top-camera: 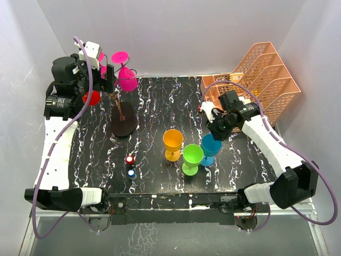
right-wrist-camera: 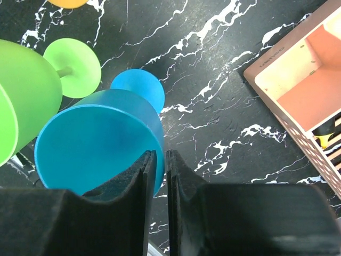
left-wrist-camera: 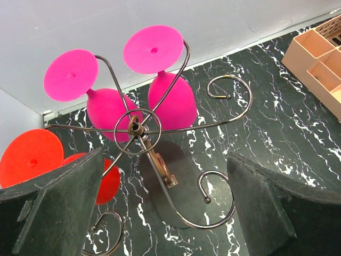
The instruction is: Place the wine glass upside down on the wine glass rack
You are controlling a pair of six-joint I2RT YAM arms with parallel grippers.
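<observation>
The wine glass rack [top-camera: 123,124], a thin wire stand with scroll arms on a dark oval base, stands at the back left; its hub [left-wrist-camera: 136,128] shows from above. Two pink glasses [left-wrist-camera: 170,98] and a red glass [left-wrist-camera: 29,154] hang upside down on it. My left gripper [left-wrist-camera: 165,160] hovers open over the rack [top-camera: 106,80], holding nothing. A blue wine glass [top-camera: 210,145] stands upright at centre right. My right gripper [right-wrist-camera: 160,160] is shut on its rim [right-wrist-camera: 101,138], one finger inside the bowl and one outside.
A green glass [top-camera: 193,157] and an orange glass [top-camera: 173,141] stand upright just left of the blue one. A peach plastic basket rack [top-camera: 261,85] fills the back right corner. Two small red and blue pieces [top-camera: 130,166] lie near the front left.
</observation>
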